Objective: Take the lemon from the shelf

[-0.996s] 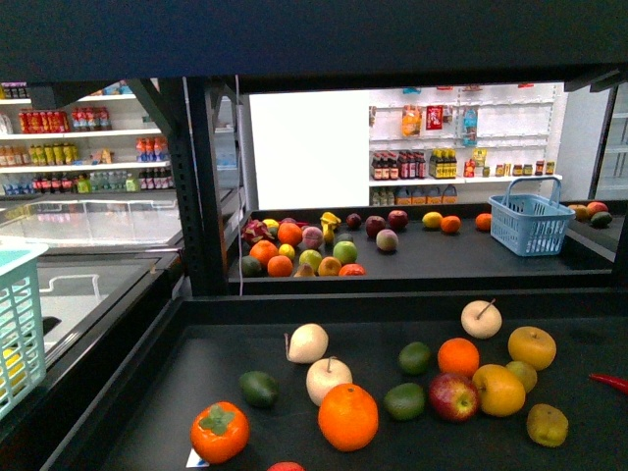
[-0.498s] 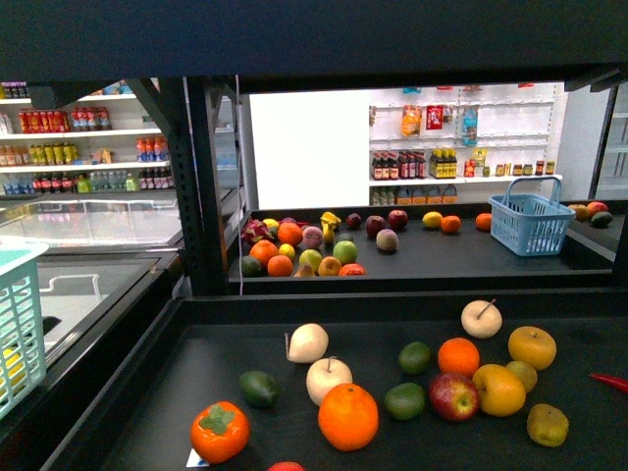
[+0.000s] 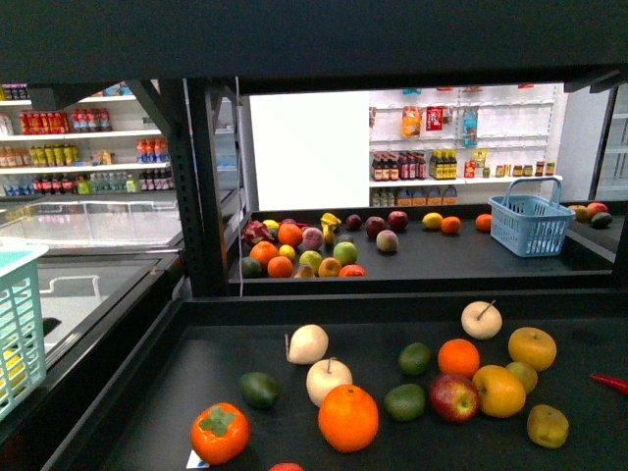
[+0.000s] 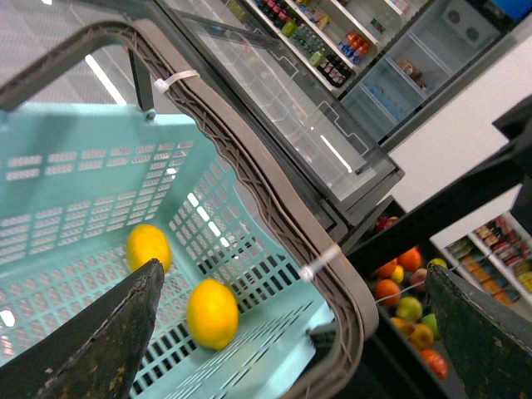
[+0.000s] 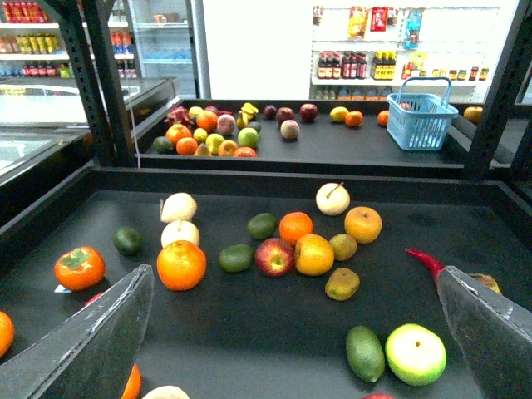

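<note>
Lemon (image 4: 212, 312): lies on the floor of the mint basket (image 4: 249, 191), off the shelf (image 3: 196, 373), under the empty, wide-spread left gripper (image 4: 293, 270), likely as its drop spot, with the right gripper (image 5: 295, 272) equally spread and empty above the shelf's remaining fruit.

Bright yellow lemon (image 4: 212, 312) in a pale turquoise slotted basket (image 4: 75, 191); black shelf (image 3: 294, 392) tray.

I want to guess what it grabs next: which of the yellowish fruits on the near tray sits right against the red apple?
The big oval yellow fruit, touching the red apple on its right. The rounder dimpled one and the dull brownish one both lie apart from it.
</note>
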